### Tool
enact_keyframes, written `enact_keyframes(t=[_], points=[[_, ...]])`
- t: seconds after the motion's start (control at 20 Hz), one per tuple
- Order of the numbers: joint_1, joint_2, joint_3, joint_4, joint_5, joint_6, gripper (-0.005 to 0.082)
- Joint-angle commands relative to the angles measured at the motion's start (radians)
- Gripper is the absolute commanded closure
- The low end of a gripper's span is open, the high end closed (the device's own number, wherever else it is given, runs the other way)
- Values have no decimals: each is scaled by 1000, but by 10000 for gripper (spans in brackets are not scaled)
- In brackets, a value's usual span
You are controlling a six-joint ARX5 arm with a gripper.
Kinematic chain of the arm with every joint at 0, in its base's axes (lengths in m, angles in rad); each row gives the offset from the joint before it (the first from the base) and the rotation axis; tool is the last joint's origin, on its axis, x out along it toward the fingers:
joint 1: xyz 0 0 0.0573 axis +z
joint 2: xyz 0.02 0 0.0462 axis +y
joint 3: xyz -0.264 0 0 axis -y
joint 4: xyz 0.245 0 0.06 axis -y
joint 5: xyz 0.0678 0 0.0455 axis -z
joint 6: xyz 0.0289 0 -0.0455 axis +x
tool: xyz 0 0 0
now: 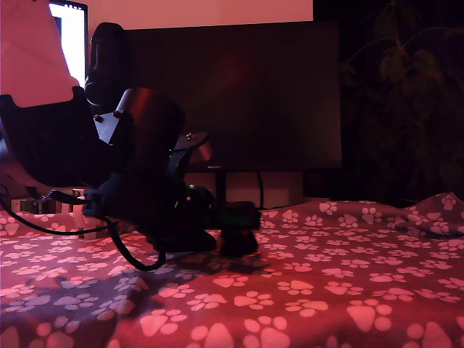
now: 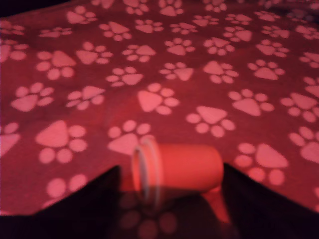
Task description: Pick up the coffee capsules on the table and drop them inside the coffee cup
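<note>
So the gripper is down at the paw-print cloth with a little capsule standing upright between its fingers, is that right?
Not quite. The wrist view shows the capsule lying on its side on the paw-print cloth, its rim turned sideways, not standing upright. The rest holds: the gripper is low at the cloth, with the capsule between its dark fingers.

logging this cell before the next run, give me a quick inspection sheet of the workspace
surface: table in reddish paw-print cloth, rumpled at the exterior view's right
job's things: one capsule on its side on the cloth; cup not seen
clutter: nothing seen
grippers: gripper low at the cloth, jaws either side of the capsule, contact unclear
cables: dark cable looping onto the cloth below the arm
surroundings: dark monitor behind, lit screen at the exterior view's upper left, dim plant
</note>
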Motion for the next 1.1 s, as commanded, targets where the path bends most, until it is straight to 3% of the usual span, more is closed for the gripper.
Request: enact_keyframes(t=[0.0, 0.1, 0.65, 0.8, 1.05], points=[[4, 24, 2, 4, 2, -3, 394], [4, 24, 2, 8, 3, -3, 460], [4, 24, 3, 11, 12, 17, 469], [4, 23, 3, 11, 19, 32, 556], [4, -18, 3, -15, 29, 37, 572]])
